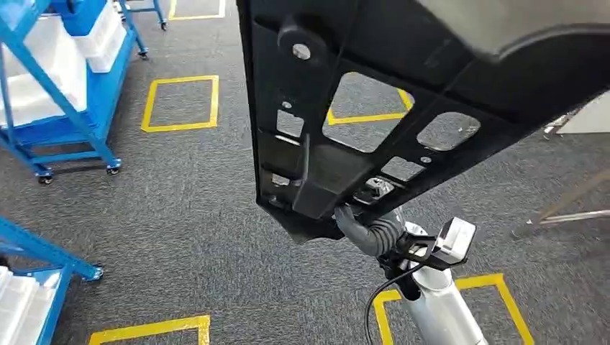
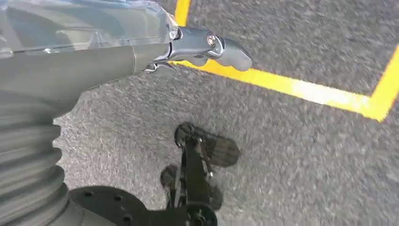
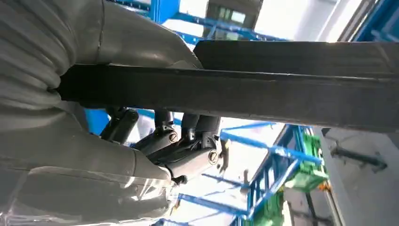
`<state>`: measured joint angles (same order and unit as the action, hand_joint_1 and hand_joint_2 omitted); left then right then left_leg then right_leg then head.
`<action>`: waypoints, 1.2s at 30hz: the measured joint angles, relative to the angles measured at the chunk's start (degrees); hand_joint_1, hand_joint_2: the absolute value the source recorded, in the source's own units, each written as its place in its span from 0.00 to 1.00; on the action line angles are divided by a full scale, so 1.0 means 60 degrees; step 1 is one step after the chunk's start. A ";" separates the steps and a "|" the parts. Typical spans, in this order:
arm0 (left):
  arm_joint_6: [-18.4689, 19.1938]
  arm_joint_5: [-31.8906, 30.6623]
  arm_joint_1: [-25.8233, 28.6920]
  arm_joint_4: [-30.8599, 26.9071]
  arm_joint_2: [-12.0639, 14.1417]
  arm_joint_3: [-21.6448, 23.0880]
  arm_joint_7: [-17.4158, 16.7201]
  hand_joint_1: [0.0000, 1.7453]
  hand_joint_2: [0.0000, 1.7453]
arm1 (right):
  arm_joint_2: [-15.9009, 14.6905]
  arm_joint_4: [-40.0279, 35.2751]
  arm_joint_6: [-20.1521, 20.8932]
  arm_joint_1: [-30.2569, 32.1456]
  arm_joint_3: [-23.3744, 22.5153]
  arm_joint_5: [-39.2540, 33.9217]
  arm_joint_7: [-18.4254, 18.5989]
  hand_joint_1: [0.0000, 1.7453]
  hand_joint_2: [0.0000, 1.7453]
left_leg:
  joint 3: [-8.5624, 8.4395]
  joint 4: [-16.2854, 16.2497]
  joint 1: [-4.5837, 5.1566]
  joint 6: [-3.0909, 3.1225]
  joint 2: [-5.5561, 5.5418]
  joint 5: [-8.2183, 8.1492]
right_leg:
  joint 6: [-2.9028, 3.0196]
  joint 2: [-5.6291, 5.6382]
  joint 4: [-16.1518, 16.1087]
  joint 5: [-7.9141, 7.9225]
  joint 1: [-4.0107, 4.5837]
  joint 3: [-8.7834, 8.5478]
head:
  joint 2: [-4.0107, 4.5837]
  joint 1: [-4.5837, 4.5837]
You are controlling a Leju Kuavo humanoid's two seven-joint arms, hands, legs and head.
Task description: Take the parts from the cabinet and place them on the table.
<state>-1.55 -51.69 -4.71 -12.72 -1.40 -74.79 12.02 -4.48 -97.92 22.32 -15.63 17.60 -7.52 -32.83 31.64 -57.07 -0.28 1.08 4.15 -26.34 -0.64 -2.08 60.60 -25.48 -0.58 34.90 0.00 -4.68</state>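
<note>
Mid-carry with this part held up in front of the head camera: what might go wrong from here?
1. The large black perforated plastic panel blocks much of the head view, so obstacles such as the blue wheeled rack may go unseen.
2. The right hand grips the panel at one edge; the long overhang may make it twist or slip.

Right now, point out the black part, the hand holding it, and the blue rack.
black part (image 1: 338, 169): head view, on its flat lower panel.
right hand (image 3: 179, 150): right wrist view, on the dark fingers under the part.
blue rack (image 1: 68, 126): head view, on its frame.
</note>
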 joint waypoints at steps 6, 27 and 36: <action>-0.0295 0.0044 -0.0038 -0.0004 0.0259 -0.0062 -0.0394 0.00 1.00 | -0.0011 0.0077 -0.0099 0.0005 -0.0051 -0.0015 -0.0172 1.00 1.00 | -0.0048 -0.0093 0.0000 -0.0331 0.0212 -0.0194 | 0.0317 0.0145 -0.0572 0.0025 0.0076 -0.0208 | 0.0000 -0.0003; -0.0302 0.0138 0.0030 -0.0004 0.0463 -0.0255 -0.0609 0.00 1.00 | -0.0015 0.0302 -0.0142 -0.0144 -0.0044 -0.0011 0.0160 1.00 1.00 | 0.0099 -0.0098 -0.0086 0.0020 -0.0337 -0.0030 | -0.0145 0.0421 0.2522 -0.1208 -0.0008 0.1427 | 0.0000 0.0000; -0.0357 0.0346 -0.0040 -0.0004 0.0346 -0.0397 -0.0558 0.00 1.00 | -0.0018 0.0306 -0.0106 -0.0201 -0.0048 -0.0124 0.0211 1.00 1.00 | -0.0128 -0.0082 0.0026 -0.0320 0.0454 -0.0243 | 0.0264 0.0061 -0.0480 0.0005 0.0126 -0.0118 | 0.0000 0.0000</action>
<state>-3.69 -49.62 -4.95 -12.74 0.68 -77.18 8.68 -4.59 -96.08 21.68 -16.83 17.31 -8.26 -31.56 30.87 -57.56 -0.13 -0.84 6.87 -27.80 0.94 -1.71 57.72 -25.45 0.18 34.19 0.00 -4.68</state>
